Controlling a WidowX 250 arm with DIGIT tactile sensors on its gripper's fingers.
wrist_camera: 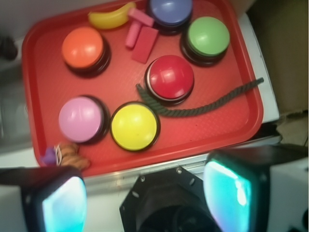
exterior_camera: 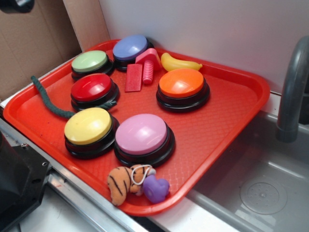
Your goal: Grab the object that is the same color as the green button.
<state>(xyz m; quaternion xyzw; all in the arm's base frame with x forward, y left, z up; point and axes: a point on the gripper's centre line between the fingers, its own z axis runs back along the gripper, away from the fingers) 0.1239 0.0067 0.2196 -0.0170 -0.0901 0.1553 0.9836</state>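
Note:
A dark green twisted rope [exterior_camera: 47, 100] lies on the red tray [exterior_camera: 231, 111], curving from the tray's left rim round the red button [exterior_camera: 91, 88]. In the wrist view the rope [wrist_camera: 203, 108] runs from below the red button [wrist_camera: 170, 77] out over the tray's right rim. The pale green button [exterior_camera: 90, 62] stands at the tray's back left; in the wrist view the green button [wrist_camera: 208, 36] is at the top right. My gripper [wrist_camera: 145, 198] is open and empty, held high above the bench in front of the tray, with its fingers [wrist_camera: 227, 191] wide apart.
On the tray stand yellow [exterior_camera: 88, 126], pink [exterior_camera: 141, 135], orange [exterior_camera: 181, 83] and blue [exterior_camera: 130, 48] buttons, a toy banana [exterior_camera: 178, 63], pink blocks [exterior_camera: 140, 72], a tiger toy [exterior_camera: 126, 180] and a purple heart [exterior_camera: 155, 188]. A sink with a grey faucet [exterior_camera: 292, 87] lies right. The robot's black base [wrist_camera: 169, 203] is below the gripper.

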